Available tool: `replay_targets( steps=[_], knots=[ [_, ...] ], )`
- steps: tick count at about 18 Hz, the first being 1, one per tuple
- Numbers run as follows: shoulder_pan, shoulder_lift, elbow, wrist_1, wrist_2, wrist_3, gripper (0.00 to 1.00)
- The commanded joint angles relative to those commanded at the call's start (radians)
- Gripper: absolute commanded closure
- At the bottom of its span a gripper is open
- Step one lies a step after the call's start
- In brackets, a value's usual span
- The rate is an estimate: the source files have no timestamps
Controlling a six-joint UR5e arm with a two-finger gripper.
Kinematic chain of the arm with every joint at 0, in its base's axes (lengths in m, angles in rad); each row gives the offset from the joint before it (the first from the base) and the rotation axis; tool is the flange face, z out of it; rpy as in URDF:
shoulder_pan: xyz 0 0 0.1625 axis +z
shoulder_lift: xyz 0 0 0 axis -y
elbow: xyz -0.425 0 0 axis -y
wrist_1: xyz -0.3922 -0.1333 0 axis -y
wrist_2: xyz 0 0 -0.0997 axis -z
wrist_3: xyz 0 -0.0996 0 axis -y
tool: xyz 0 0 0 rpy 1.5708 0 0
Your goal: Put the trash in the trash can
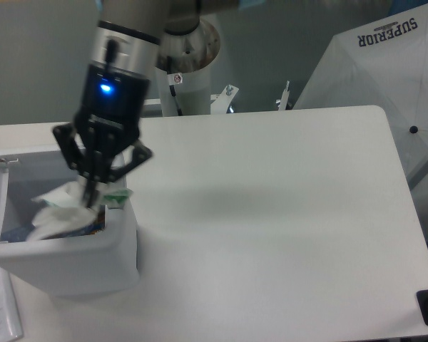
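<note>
Camera view: white tabletop (271,214) fills the scene, with the white trash can (93,260) at the near left edge. Over its open top hangs the end effector (93,194), fingers pinched on the crumpled white wrapper (57,214), green bit (117,199) showing, held above the can.

What I can't make out from here

My fingertips (93,194) vanish into the wrapper (60,206), so my grip is unclear. The trash can (78,263) is cut by the left edge; its contents blur together, the bottle (18,232) only a bluish smear.
</note>
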Motion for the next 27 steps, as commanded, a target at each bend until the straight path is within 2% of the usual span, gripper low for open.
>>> replay_targets(
  steps=[4, 6, 7, 8, 9, 11, 14, 17, 19, 21, 25, 27],
  knots=[
    [-0.032, -0.008, -0.029, 0.002, 0.037, 0.025, 1.0],
    [-0.04, -0.011, -0.035, 0.002, 0.037, 0.055, 0.65],
    [-0.043, -0.014, -0.037, 0.002, 0.037, 0.054, 0.59],
    [-0.046, -0.014, -0.037, 0.002, 0.035, 0.054, 0.41],
    [-0.046, -0.014, -0.035, 0.003, 0.035, 0.054, 0.15],
    [-0.046, -0.014, -0.02, 0.005, 0.035, 0.046, 0.0],
    [-0.033, -0.014, 0.036, 0.005, 0.034, 0.034, 0.0],
    [0.096, -0.012, 0.067, 0.005, 0.021, -0.055, 0.0],
    [0.196, -0.015, 0.057, 0.005, 0.031, -0.061, 0.0],
    [0.263, -0.024, 0.058, 0.003, 0.038, -0.06, 0.0],
    [0.372, -0.037, 0.055, 0.003, 0.106, 0.103, 0.0],
    [0.403, -0.047, 0.047, 0.0, 0.15, 0.172, 0.0]
  ],
)
